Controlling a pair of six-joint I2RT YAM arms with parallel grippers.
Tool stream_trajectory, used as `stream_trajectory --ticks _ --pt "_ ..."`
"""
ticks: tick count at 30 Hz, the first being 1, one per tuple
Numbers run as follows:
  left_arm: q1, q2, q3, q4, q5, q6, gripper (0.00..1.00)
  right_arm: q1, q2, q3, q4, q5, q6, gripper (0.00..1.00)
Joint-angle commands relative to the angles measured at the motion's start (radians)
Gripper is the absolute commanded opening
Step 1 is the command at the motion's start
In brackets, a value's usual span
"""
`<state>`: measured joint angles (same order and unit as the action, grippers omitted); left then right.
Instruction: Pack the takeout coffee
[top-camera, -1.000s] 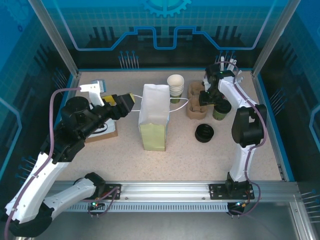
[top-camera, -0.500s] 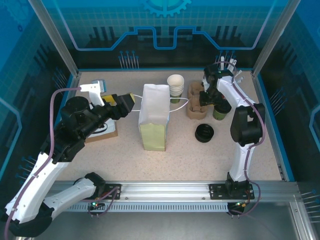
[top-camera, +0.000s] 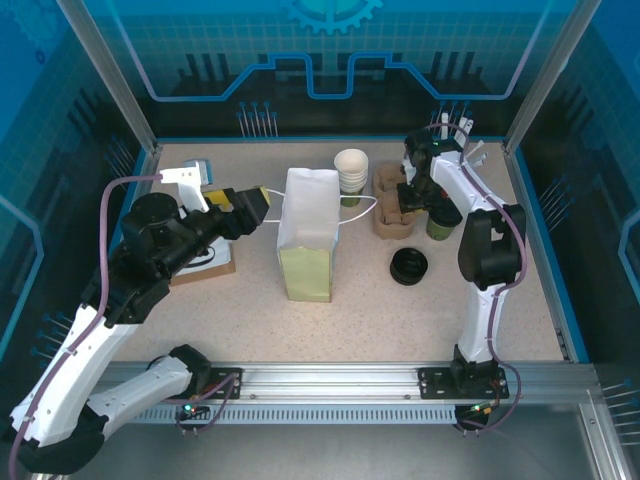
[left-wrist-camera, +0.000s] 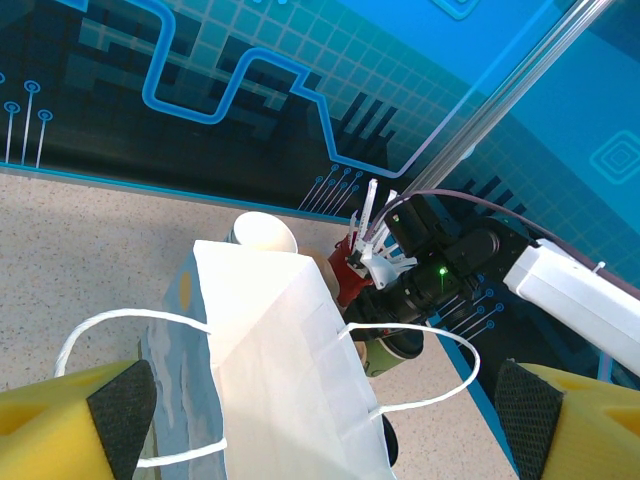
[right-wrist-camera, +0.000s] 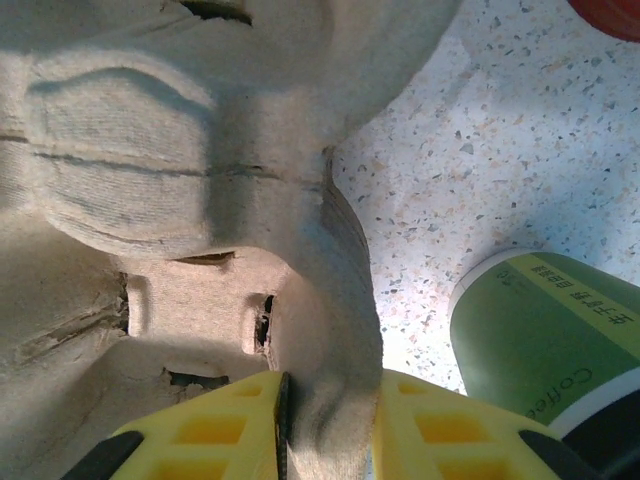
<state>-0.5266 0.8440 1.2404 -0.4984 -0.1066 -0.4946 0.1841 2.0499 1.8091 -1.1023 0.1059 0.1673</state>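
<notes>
The speckled beige worktop (top-camera: 350, 320) bears a white paper bag (top-camera: 308, 235) standing at its middle, with a stack of lidless cups (top-camera: 351, 172) just behind it towards the far edge. Right of the cups lies a pulp cup carrier (top-camera: 392, 205), and the takeout coffee (top-camera: 441, 222) stands just beside the carrier's right side. A stack of black lids (top-camera: 408, 266) sits nearer the front, and a brown card (top-camera: 215, 268) lies by the left edge.
</notes>
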Motion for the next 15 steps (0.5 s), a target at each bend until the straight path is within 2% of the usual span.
stream_trajectory --ticks 1,15 --pt "-0.002 0.001 -0.007 0.024 0.013 0.015 0.91 0.017 0.007 0.035 -0.042 0.015 -0.005 0.26" --pt "-0.003 0.013 -0.003 0.026 0.015 0.016 0.92 0.009 -0.007 0.069 -0.088 0.001 -0.021 0.28"
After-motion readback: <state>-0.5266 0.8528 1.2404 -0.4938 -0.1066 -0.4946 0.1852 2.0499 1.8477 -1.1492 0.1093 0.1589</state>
